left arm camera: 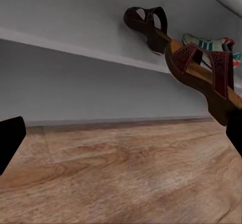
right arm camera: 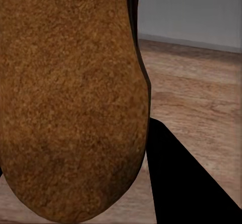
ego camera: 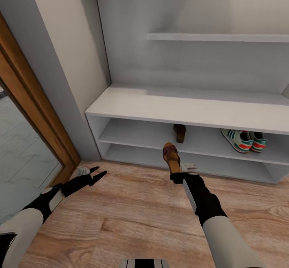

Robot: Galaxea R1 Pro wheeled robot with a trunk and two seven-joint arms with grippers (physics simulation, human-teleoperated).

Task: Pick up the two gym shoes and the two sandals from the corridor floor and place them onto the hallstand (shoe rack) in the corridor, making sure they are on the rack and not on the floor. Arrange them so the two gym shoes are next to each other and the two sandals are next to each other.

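Right gripper [ego camera: 179,175] clamps sandal [ego camera: 171,156] at frame centre, toe toward rack [ego camera: 188,109] to join its mate [ego camera: 179,132]; sneakers [ego camera: 244,140] shelved right. Left gripper [ego camera: 97,174] spread, empty.

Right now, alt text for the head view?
The right gripper holds a dark-brown strap sandal before the pale grey two-shelf hallstand. Its upper shelf holds the other brown sandal and two cream green-striped sneakers.
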